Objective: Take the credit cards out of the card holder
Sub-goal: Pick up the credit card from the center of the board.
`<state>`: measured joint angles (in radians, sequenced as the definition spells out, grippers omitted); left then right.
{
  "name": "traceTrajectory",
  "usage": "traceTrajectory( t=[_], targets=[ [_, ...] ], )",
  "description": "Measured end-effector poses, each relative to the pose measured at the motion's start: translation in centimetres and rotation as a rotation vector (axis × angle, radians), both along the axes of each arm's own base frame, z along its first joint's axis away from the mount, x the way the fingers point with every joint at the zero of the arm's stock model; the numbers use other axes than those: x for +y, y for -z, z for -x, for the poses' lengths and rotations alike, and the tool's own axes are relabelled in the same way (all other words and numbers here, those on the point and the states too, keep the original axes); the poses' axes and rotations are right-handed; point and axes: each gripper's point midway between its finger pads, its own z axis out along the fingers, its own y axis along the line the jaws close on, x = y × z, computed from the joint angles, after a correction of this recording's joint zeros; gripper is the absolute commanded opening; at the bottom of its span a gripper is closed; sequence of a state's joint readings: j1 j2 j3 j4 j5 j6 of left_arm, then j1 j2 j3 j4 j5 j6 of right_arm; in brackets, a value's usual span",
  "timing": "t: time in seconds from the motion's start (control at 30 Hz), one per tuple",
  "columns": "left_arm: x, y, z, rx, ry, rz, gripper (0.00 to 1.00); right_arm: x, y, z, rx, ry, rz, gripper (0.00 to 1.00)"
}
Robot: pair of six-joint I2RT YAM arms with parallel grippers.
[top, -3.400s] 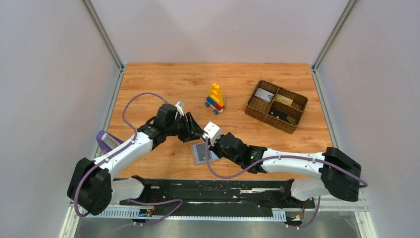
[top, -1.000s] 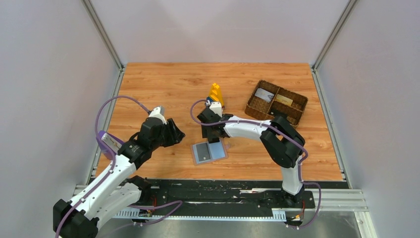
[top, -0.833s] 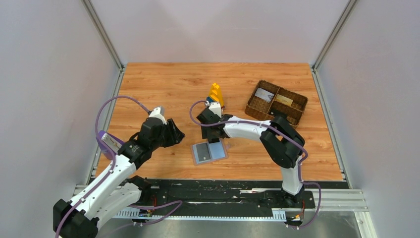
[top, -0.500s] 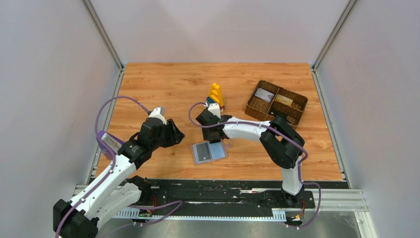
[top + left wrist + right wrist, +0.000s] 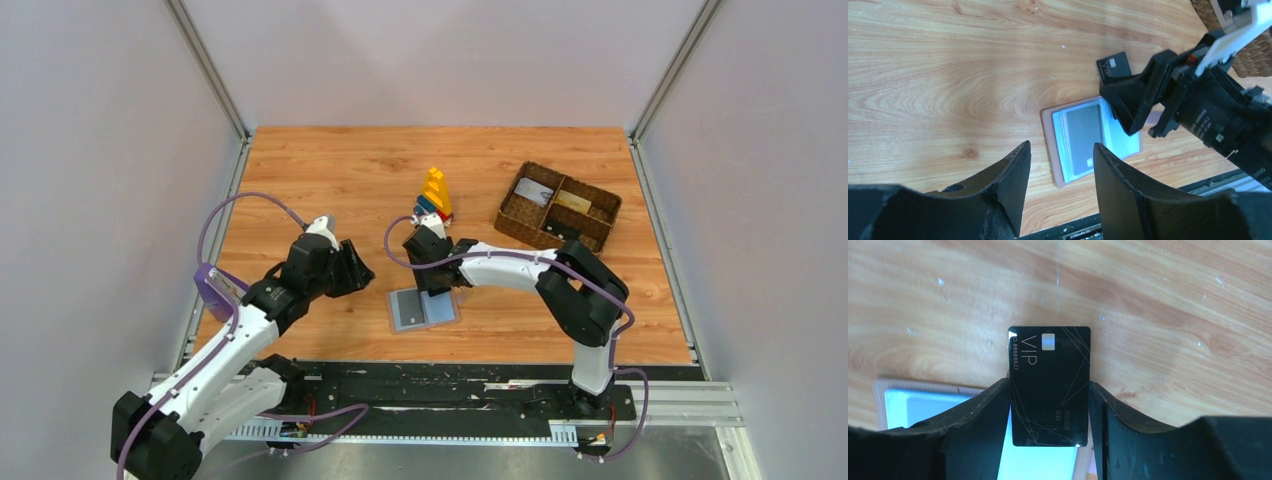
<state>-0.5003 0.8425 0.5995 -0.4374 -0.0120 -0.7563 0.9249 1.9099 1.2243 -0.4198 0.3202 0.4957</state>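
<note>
Since half a second before, the right gripper (image 5: 436, 283) had dropped toward 6 o'clock in the overhead view, reaching the far edge of the card holder (image 5: 440, 306). Its elbow had swung out toward 3 o'clock, and the left arm had barely shifted.

The wooden table (image 5: 330, 170) carried everything. The left gripper (image 5: 352, 272) hung at 9 o'clock from the holder, apart from it, with its fingers spread and nothing between them. The basket (image 5: 512, 222) sat at 2 o'clock from the holder, well apart, with a greyish-white card (image 5: 533, 192) and a tan card (image 5: 573, 201) in its far compartments. A block toy (image 5: 435, 193) stood at 12 o'clock, beyond the right wrist.

The holder lay open and flat, with a grey card (image 5: 1083, 132) in its left panel. The black card (image 5: 1049, 385) lay at the holder's 12 o'clock edge, its near end overlapping the blue. The right fingers (image 5: 980, 415) pressed both of its long edges, clamped on it. Whether it was lifted off the wood could not be told.
</note>
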Motion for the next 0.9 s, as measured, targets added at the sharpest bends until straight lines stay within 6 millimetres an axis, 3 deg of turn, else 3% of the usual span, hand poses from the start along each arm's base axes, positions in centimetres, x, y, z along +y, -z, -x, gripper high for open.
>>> traceTrajectory(
  t=[0.2,0.37,0.7,0.9],
  targets=[
    [-0.6,-0.3,-0.4,0.039,0.025,0.04,0.58,-1.4,-1.4,1.5,-0.042,-0.137,-0.004,0.39],
    [-1.6,-0.9,-0.6,0.066,0.068,0.084,0.61,-1.6,-4.4,2.4,-0.135,-0.264,-0.083,0.39],
    [-5.3,-3.2,-1.5,0.081,0.216,0.193,0.63,-0.8,-10.2,6.3,-0.297,-0.575,-0.293,0.38],
    [-7.8,-2.9,-1.6,0.117,0.32,0.299,0.64,0.5,-11.6,7.6,-0.34,-0.682,-0.336,0.38]
  ],
)
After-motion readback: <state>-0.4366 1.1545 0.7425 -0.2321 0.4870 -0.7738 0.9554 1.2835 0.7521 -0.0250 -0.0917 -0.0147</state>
